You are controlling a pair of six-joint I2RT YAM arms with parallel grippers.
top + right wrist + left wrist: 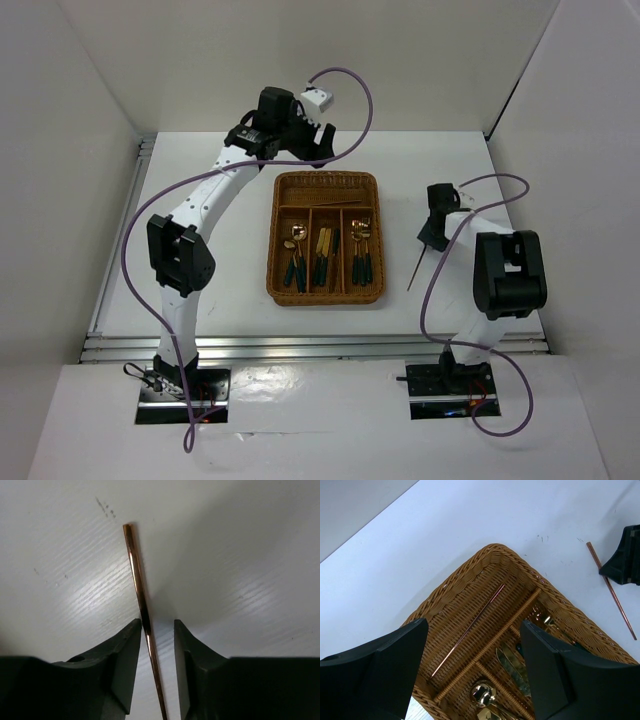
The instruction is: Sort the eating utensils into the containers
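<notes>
- Right claw [157, 625], low over the table [520, 190]: jaws narrowly parted either side of a chopstick [137, 575], not clamping it. The chopstick lies right of the tray [325, 298].
- Spoons [295, 255], knives [323, 255] and forks [362, 255] fill the tray's long slots.
- Second chopstick [470, 630] lies in the crosswise far slot.
- Left claw [474, 625] hovers above it, wide open, empty.

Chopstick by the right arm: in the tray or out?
Out. The chopstick lies on the table, right of the wicker tray, between the right end effector's open fingers.

White arms [215, 190] with black joints [180, 255] trail purple cables [371, 100].
</notes>
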